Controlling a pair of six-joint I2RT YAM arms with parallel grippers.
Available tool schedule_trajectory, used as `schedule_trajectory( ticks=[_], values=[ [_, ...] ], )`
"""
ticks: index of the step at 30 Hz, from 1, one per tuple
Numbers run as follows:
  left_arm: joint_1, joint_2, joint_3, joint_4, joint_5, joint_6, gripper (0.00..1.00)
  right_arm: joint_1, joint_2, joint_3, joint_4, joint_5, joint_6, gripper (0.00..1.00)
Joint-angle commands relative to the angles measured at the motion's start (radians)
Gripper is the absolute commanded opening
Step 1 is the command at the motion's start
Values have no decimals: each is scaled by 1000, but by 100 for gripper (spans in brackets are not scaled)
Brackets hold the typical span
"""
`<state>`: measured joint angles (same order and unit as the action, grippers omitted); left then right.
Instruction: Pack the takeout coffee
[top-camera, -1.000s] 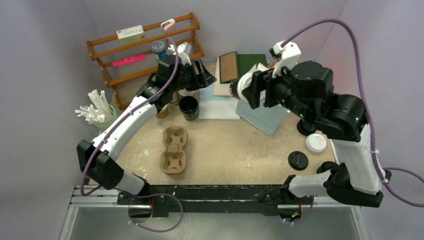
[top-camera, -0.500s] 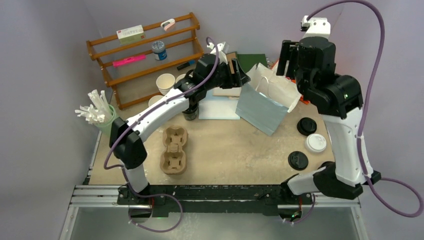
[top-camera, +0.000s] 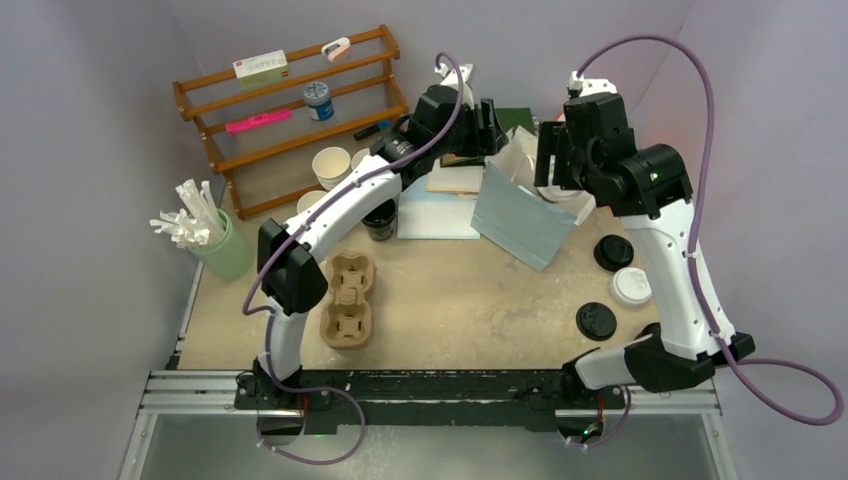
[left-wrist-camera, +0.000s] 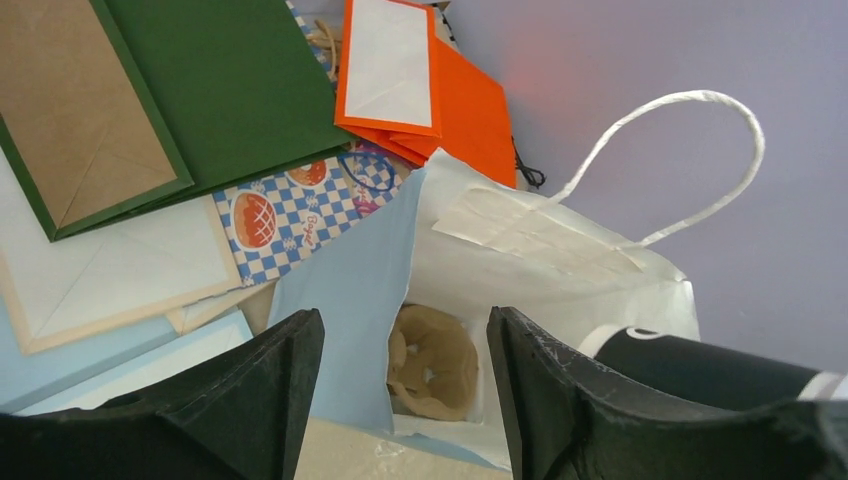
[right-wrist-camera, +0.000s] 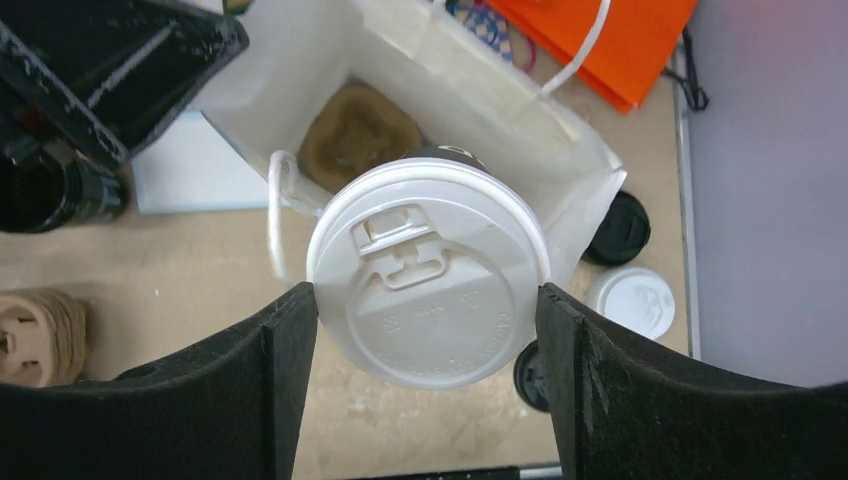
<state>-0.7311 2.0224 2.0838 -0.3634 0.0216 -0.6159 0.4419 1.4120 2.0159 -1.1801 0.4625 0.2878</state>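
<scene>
Right wrist view: clamped in the right gripper, the takeout coffee — black fingers pressed to both sides of its white lid (sip flap facing the lens). Hangs above the open mouth of the paper bag, with a brown cup carrier lying at the bottom inside. Past the bag on the table: a loose white lid near a black lid. From the left wrist: left gripper spread apart, gripping nothing, astride the bag's blue side edge — green bag and orange bag lying flat behind.
</scene>
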Motion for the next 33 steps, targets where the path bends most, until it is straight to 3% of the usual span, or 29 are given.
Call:
schedule_trajectory(
  ticks=[1,6,11,13,17,20,24,29,33],
  values=[
    [4,33,50,-22,16,64,63,-5,-56,-64,-61,-28,72,50],
    [4,55,55,-20,58,104,63,-6,-55,-110,-115,-23,119,48],
    [4,69,55,-14,111,138,60,-6,-67,-120,-114,-156,171,45],
    [3,70,59,-14,134,152,51,-6,-62,-119,-113,-226,175,42],
    [4,45,54,-25,194,199,16,-5,-50,-101,-108,-339,169,27],
    [4,-9,15,-38,227,215,0,-3,-61,-105,-97,-387,141,25],
    [9,-86,-14,-96,259,223,0,30,-72,-142,-98,-407,116,25],
    [62,-129,21,-259,351,212,0,211,-44,-145,-97,-333,136,27],
    [78,-166,28,-360,419,273,0,289,-38,-155,-95,-282,135,28]
  ],
)
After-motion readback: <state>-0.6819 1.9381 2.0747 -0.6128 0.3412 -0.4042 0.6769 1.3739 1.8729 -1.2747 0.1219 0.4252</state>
